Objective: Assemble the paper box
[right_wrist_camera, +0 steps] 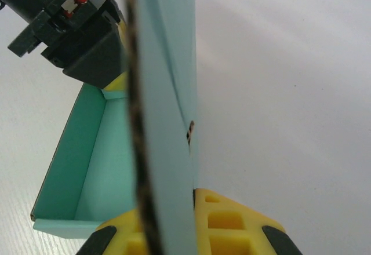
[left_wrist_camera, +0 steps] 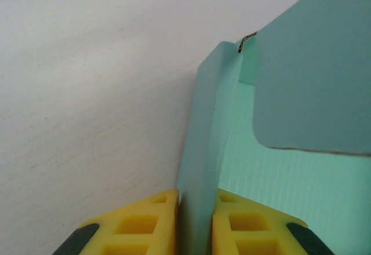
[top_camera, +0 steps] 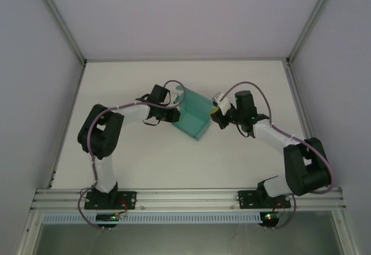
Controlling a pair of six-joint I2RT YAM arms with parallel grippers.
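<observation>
Teal-green paper box (top_camera: 194,117), partly folded into an open tray with upright walls, resting on the white counter (top_camera: 145,156) near its centre, between the two hands. In the top view the box's open side faces upward and its low front wall points toward the near right. Left hand (top_camera: 175,111) at the box's left wall: the left wrist view shows its yellow fingertips (left_wrist_camera: 145,220) on either side of a thin upright panel, still closing and not yet gripping it; a flap with a rounded corner (left_wrist_camera: 313,75) stands to the right of that panel, over the ribbed inner floor. Right hand (top_camera: 215,111) at the box's right wall: the right wrist view shows that wall edge-on, rising from between its yellow fingertips (right_wrist_camera: 232,226), the hand clamped tight on the paperboard. The same view shows the tray's interior at left and the dark housing of the left hand beyond it. Both arm bases are bolted to an aluminium rail (top_camera: 185,197) along the counter's near edge.
</observation>
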